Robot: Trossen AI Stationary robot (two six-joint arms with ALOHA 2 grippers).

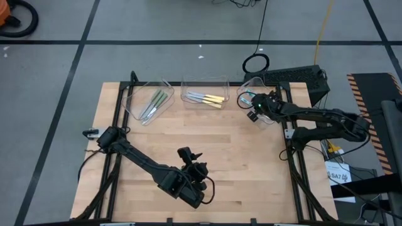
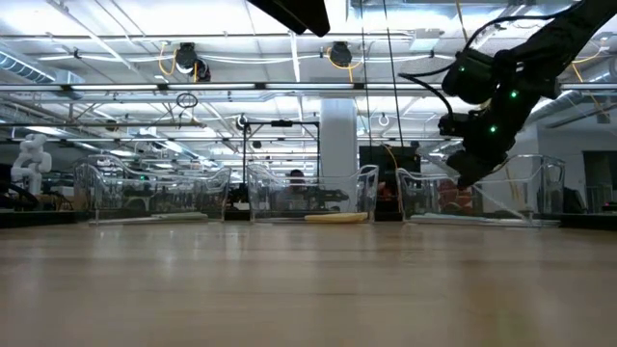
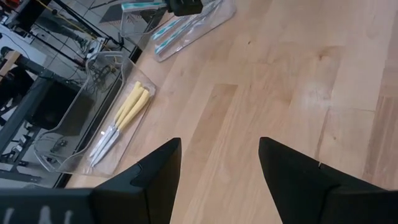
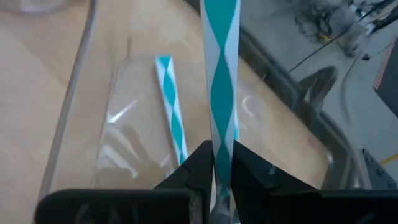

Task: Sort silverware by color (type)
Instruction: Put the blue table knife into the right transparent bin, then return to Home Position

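Note:
Three clear trays stand along the table's far edge. Green-handled silverware (image 1: 154,103) lies in the left tray, yellow-handled pieces (image 1: 206,98) in the middle one. My right gripper (image 1: 252,108) hangs over the right tray (image 1: 256,81), shut on a teal-and-white striped utensil (image 4: 221,74). A second striped piece (image 4: 171,106) lies flat on that tray's floor. My left gripper (image 1: 188,153) waits open over the bare wood near the table's front edge, its fingers (image 3: 158,168) with nothing between them. My right gripper pinches the striped utensil's handle (image 4: 222,152) between its two fingers, near one end. The fingers slant down toward the tray, and the handle sticks out across them, rising away from the tray's floor. It is above the tray's floor; whether its far end touches anything is out of the picture.
The tray walls (image 2: 525,188) rise around the right gripper (image 2: 472,166). A dark box (image 1: 295,78) and a cable loop (image 1: 255,63) sit just beyond the table's far right corner. Bare wood (image 1: 220,144) spans the middle of the table.

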